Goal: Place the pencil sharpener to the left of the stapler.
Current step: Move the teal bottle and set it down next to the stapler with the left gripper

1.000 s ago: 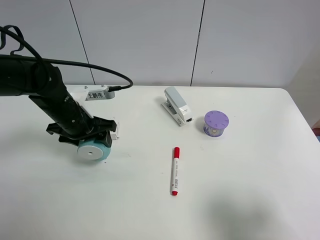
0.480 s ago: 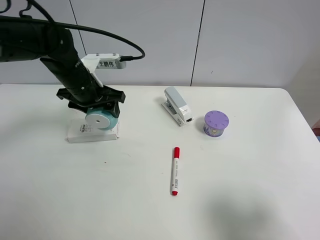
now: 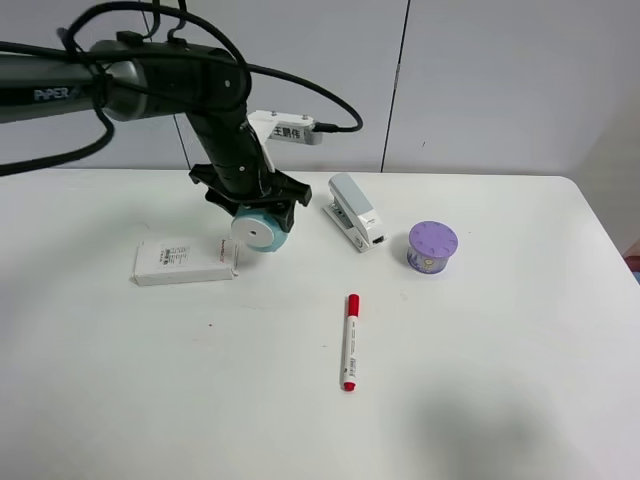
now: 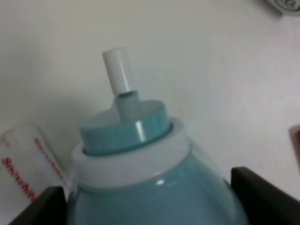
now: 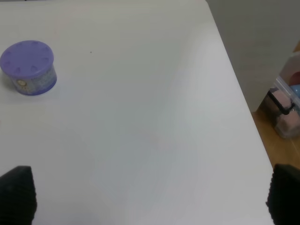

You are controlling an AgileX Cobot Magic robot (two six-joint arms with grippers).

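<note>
My left gripper is shut on the teal pencil sharpener, whose flat white round end faces the camera in the exterior view. It hangs just above the table, a short way left of the white and grey stapler. Up close, the left wrist view shows the sharpener with its small white cap, black fingers on both sides. My right gripper stands open over bare table near the right edge; only its dark fingertips show.
A flat white box lies left of the sharpener. A red marker lies in the middle front. The purple round tin stands right of the stapler, and the tin also shows in the right wrist view. The table edge drops off at right.
My left gripper has carried the sharpener rightward and toward the back, from over the white box to beside the stapler. The box now lies uncovered. Right arm unchanged.
</note>
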